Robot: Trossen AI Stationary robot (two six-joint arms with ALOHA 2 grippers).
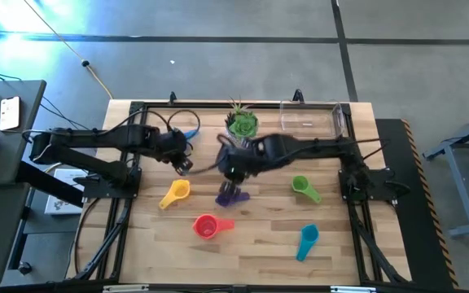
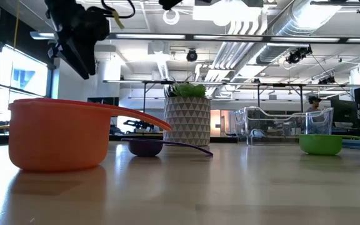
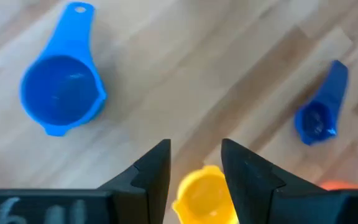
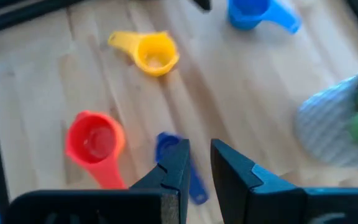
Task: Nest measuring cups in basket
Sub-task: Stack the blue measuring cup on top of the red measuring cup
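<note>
Left gripper (image 1: 183,165) hangs above the worktop w/ fingers apart, nothing between them; the yellow cup (image 1: 175,194) lies on the wood just under/ahead of it, toward the front edge. Blue cup (image 1: 189,133) sits nearer the back edge, behind that gripper. Right gripper (image 1: 233,171) is mid-table above the purple cup (image 1: 233,194), fingers (image 4: 176,163) close together w/ a narrow gap, gripping nothing (the cup lies flat below, untouched). Red-pink cup (image 1: 208,225) near the front edge, centre. Teal cup (image 1: 307,241) toward the front right corner. Green cup (image 1: 303,187) right of centre. Basket (image 1: 309,119) stands at the back edge, right of the white pot (image 1: 241,124) w/ the plant; no cup seen in it.
</note>
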